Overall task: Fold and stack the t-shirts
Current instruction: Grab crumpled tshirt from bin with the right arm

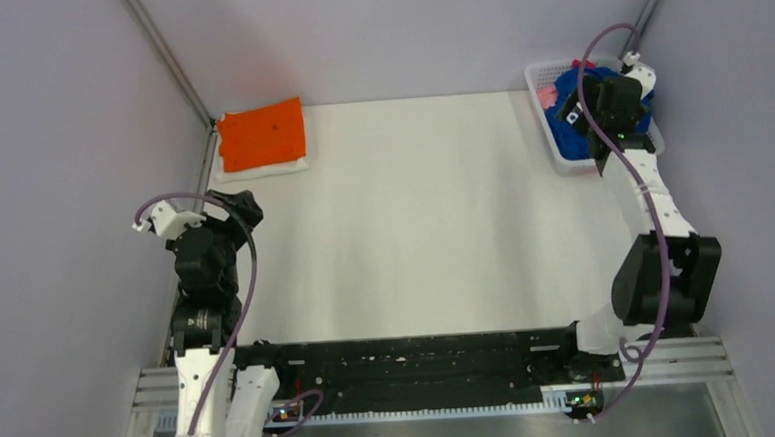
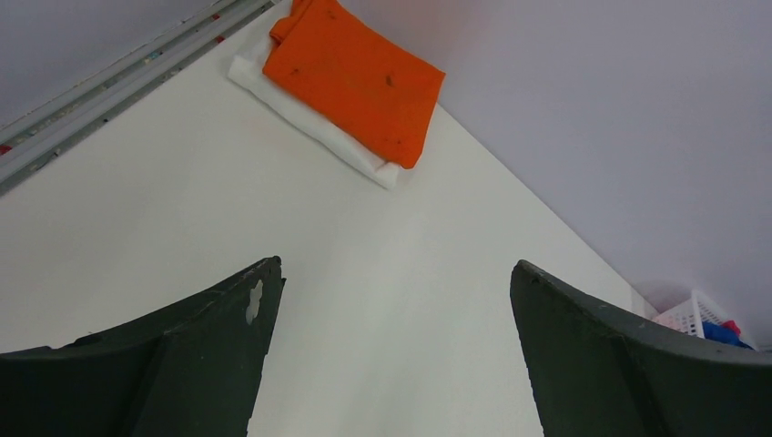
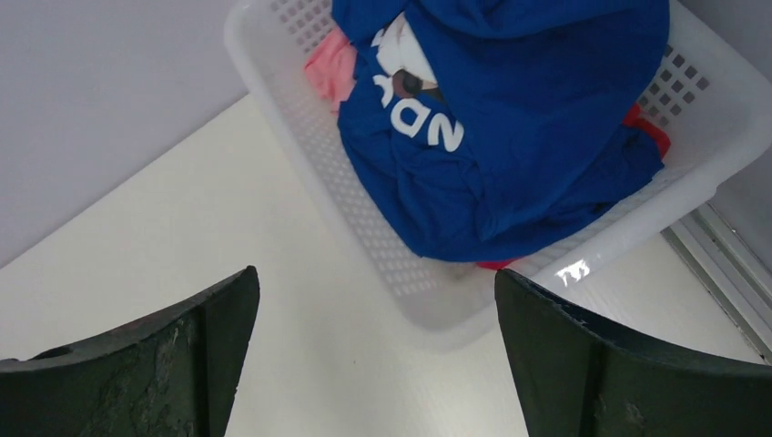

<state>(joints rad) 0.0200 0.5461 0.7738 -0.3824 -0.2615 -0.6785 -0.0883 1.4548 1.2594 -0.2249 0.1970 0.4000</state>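
A folded orange t-shirt [image 1: 262, 133] lies on folded white cloth [image 1: 266, 169] in the far left corner. In the far right corner a white basket [image 1: 559, 159] holds a blue t-shirt [image 1: 569, 134] and some pink cloth [image 1: 547, 97], the right gripper [image 1: 613, 102] hanging over it. The left gripper [image 1: 238, 208] hovers near the left edge
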